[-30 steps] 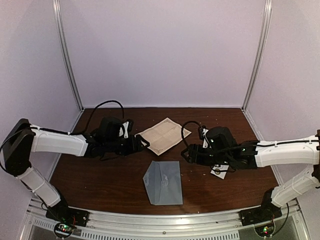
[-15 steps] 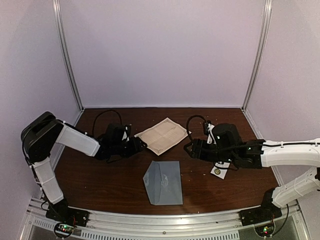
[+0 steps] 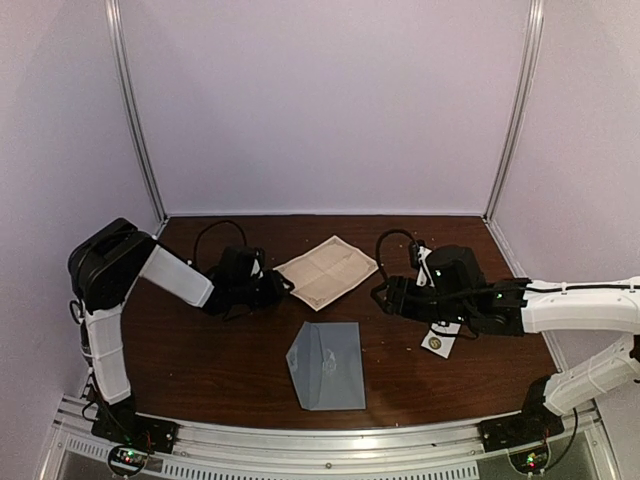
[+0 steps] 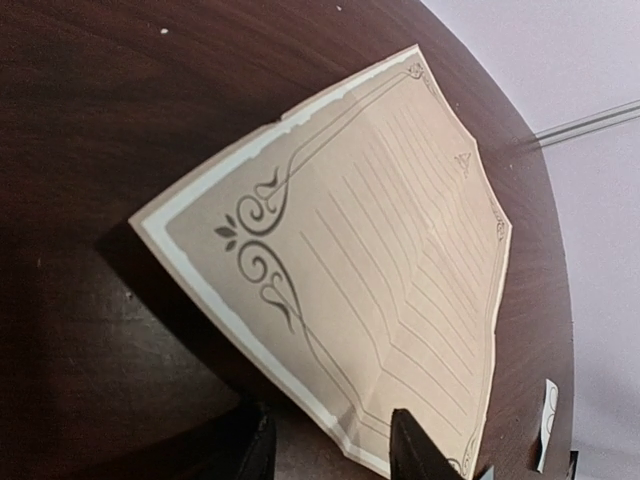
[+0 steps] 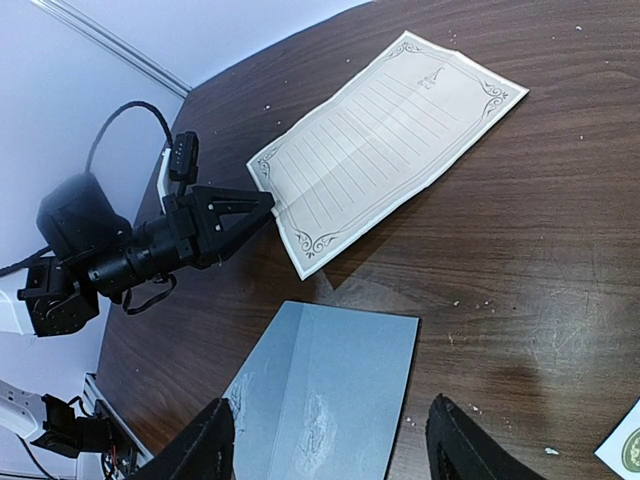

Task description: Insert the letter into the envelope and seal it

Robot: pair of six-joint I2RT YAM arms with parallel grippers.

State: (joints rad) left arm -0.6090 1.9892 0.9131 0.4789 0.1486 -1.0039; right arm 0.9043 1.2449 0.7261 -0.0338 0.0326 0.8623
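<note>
The letter [image 3: 327, 270], cream lined paper with an ornate border, lies at the back middle of the table. In the left wrist view the letter [image 4: 370, 240] has its near corner raised off the wood over a shadow. My left gripper [image 3: 284, 285] sits at the letter's left edge. Its jaws [image 4: 330, 455] stand partly open with the paper's edge between the fingertips [image 4: 412, 450]. The grey-blue envelope [image 3: 328, 365] lies flat in front, flap side to the left. My right gripper [image 5: 335, 450] hovers open behind and to the right of the envelope [image 5: 335, 385], holding nothing.
A small white sticker strip [image 3: 437, 340] lies under the right arm, and its corner [image 5: 625, 447] shows in the right wrist view. White crumbs dot the dark wood table [image 3: 220, 350]. Metal posts and pale walls enclose the back and sides.
The left arm has folded its elbow up and back while its gripper stayed at the letter's left edge and its jaws narrowed. The right gripper has shifted slightly right.
</note>
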